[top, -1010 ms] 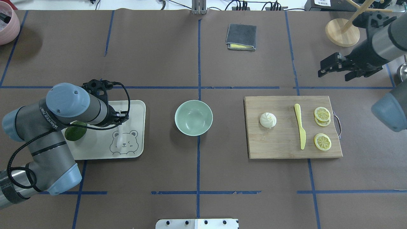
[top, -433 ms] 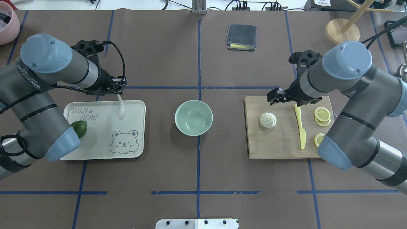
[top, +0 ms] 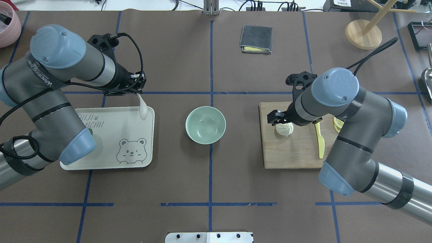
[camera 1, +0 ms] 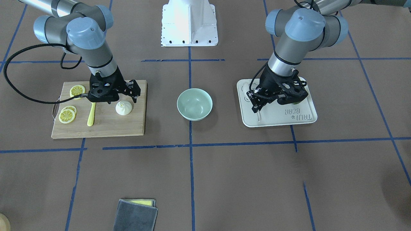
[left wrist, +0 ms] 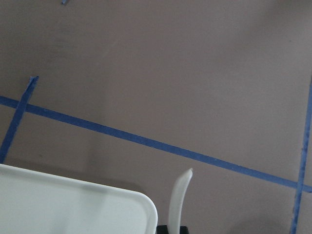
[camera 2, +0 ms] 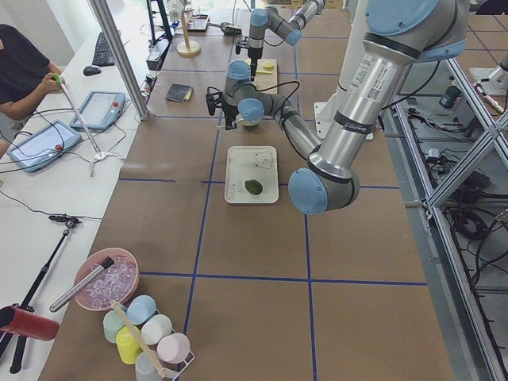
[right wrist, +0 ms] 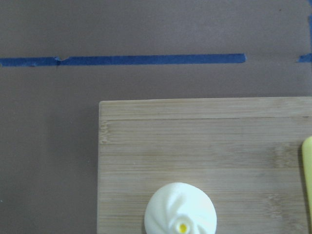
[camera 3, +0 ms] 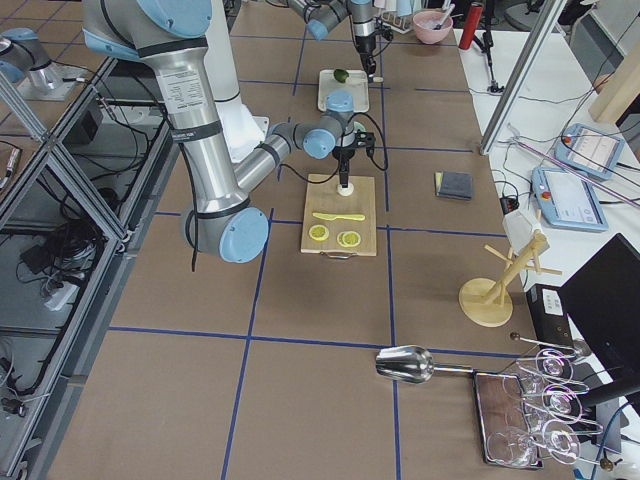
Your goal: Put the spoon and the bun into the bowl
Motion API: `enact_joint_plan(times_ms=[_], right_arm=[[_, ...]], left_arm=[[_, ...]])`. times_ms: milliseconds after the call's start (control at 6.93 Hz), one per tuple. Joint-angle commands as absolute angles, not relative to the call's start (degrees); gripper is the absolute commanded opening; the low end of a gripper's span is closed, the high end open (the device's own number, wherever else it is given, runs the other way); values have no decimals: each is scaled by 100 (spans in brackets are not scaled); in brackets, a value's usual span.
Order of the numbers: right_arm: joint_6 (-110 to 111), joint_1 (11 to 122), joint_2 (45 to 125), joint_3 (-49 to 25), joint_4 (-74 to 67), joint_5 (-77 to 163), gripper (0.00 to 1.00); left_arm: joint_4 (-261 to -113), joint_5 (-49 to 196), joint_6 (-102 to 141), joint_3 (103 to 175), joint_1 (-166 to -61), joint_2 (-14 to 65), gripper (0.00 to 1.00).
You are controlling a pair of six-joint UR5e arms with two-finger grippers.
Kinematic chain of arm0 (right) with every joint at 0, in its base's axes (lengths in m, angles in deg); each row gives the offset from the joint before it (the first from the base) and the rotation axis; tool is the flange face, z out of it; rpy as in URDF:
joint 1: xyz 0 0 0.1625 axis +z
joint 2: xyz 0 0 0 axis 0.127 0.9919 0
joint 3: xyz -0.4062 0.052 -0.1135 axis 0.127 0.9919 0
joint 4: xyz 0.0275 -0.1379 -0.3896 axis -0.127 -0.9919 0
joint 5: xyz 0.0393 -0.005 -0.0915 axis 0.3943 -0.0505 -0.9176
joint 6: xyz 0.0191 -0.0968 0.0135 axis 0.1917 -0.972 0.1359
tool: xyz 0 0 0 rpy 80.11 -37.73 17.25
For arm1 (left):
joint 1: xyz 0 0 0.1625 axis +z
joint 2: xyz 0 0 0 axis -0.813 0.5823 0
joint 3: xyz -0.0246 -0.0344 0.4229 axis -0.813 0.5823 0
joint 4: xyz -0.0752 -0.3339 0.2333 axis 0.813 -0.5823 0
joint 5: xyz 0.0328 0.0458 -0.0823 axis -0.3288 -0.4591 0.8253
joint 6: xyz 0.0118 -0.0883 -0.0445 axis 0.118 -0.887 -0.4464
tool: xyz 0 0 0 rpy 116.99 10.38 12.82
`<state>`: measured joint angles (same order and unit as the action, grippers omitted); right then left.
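My left gripper (top: 136, 90) is shut on the handle of the cream spoon (top: 142, 109). The spoon hangs scoop-down over the back right corner of the bear tray (top: 111, 131), and its handle tip shows in the left wrist view (left wrist: 179, 200). The empty mint-green bowl (top: 205, 125) stands at the table's middle, to the right of the spoon. The white bun (top: 285, 129) sits on the wooden cutting board (top: 290, 153). My right gripper (camera 1: 120, 98) is open, just above the bun (camera 1: 123, 108). The bun (right wrist: 181, 210) lies at the bottom edge of the right wrist view.
A yellow knife (top: 320, 143) and lemon slices (camera 1: 67, 115) lie on the board beside the bun. A green avocado (camera 2: 253, 186) sits on the tray. A grey cloth (top: 256, 38), a wooden stand (top: 362, 33) and a pink bowl (top: 6, 25) stand along the back.
My left gripper lifted the spoon off the tray and carried it back and to the right. My right arm swung in from the back right to over the bun.
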<state>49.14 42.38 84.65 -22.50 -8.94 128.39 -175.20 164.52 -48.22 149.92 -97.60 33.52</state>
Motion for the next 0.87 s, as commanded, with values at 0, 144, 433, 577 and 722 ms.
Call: enact_joint_plan(times_ms=[0,144,433,577,722], right_arm=[[4896,4184,8360,-1939,-895,12809,99],[4888,4193,8378,-1939,-895,12809,99],[4905,4254,8378,-1948,-895,12818,53],[4844,4289,8395,-1948,-895,12827,14],[4844,4298,8395,-1948,-895,12827,0]], left_arm=[[-17539,16430,-4940,14973,-9693,3428,0],[-17547,16429,-4941,14939,-9692,3445,0],[-17547,16412,-5219,14860,-9561,3620,0],[-17565,16403,-5439,14668,-9535,3839,0],[-17565,16394,-5624,14509,-9412,4006,0]])
